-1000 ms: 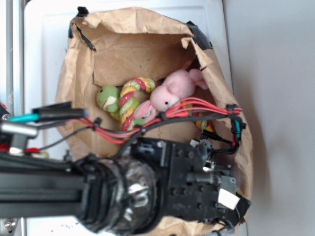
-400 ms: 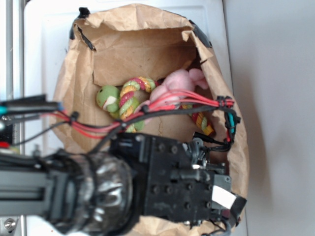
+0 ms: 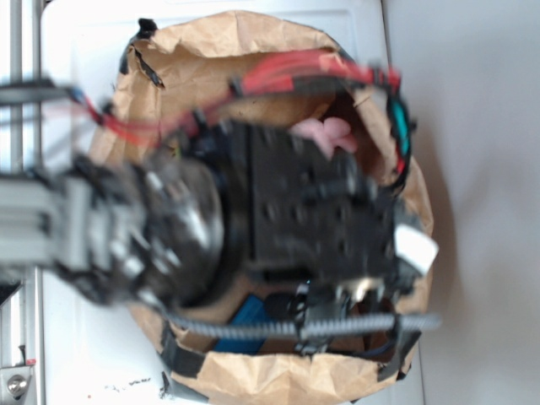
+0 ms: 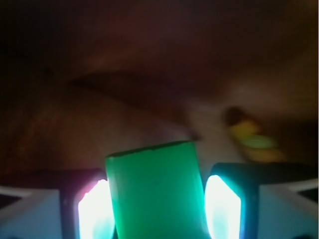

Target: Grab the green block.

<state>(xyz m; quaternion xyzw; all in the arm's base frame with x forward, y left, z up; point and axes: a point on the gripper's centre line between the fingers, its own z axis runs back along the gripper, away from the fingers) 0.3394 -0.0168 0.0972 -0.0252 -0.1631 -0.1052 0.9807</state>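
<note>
Green fills the middle of the wrist view: the green block (image 4: 155, 191) sits between the two pads (image 4: 223, 206) of the pincer (image 4: 157, 209), which is clenched on it, its top edge clear of the dim brown paper behind. The exterior view hides block and pincer alike (the blurred black arm (image 3: 304, 211) covers most of the brown paper bag (image 3: 245, 46)), yet shows the pink plush toy (image 3: 325, 133) by the bag's far wall and a blue block (image 3: 251, 312) near its lower rim, with little open room around the arm.

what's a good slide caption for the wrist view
Green block held between the gripper's two glowing fingers, inside the dim brown paper bag.
</note>
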